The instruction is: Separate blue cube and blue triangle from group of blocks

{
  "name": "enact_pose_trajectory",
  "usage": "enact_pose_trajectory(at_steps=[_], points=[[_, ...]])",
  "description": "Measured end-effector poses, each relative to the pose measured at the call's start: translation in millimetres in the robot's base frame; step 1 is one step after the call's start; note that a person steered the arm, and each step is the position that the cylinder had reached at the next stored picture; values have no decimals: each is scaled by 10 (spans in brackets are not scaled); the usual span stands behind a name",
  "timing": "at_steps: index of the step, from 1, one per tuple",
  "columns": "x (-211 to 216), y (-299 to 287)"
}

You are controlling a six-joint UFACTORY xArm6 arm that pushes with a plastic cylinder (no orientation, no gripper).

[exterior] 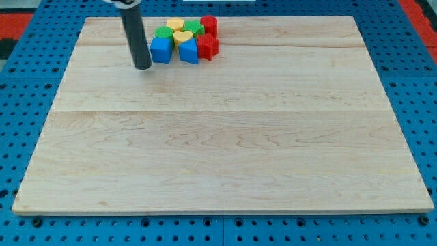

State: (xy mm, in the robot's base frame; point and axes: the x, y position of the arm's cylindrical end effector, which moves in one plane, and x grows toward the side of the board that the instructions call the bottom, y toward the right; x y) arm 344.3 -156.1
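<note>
**A:** Eight blocks, near enough, all bunched at the view's top of the wooden board (225, 137). Take the blue cube (161, 50) as the landmark: where is everything else?

**B:** Just to its right, at the cluster's lower edge, lies the blue triangle (188, 52), close beside it, though I can't tell if they touch. Right of that is a red block (208, 47), and another red block (209, 26) sits further up. Behind the cube is a green block (164, 33), with a yellow heart-shaped block (182, 37) beside it, a second yellow block (175, 25) above, and a second green block (194, 29) to the upper right.

**A:** Why does that layout matter?

**B:** Both blue pieces are on the cluster's near edge, so I judge they can be pulled off toward the view's bottom without ploughing through the rest.

**A:** And the arm?

**B:** It's a rod, nearly upright, coming down from the view's top edge. My tip (142, 67) rests on the board just left of the blue cube and slightly below it, a narrow gap between them, not touching as far as I can see. There are no fingers to open or close; the rod holds nothing and only pushes.

**A:** What does that position suit?

**B:** From there a rightward push would drive the cube into the triangle, so it suits pushing both rightward.
</note>
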Motion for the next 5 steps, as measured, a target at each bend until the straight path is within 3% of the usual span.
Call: enact_pose_trajectory(at_steps=[1, 2, 4, 5], points=[[110, -534], [-382, -753], [-442, 634], [-444, 516]])
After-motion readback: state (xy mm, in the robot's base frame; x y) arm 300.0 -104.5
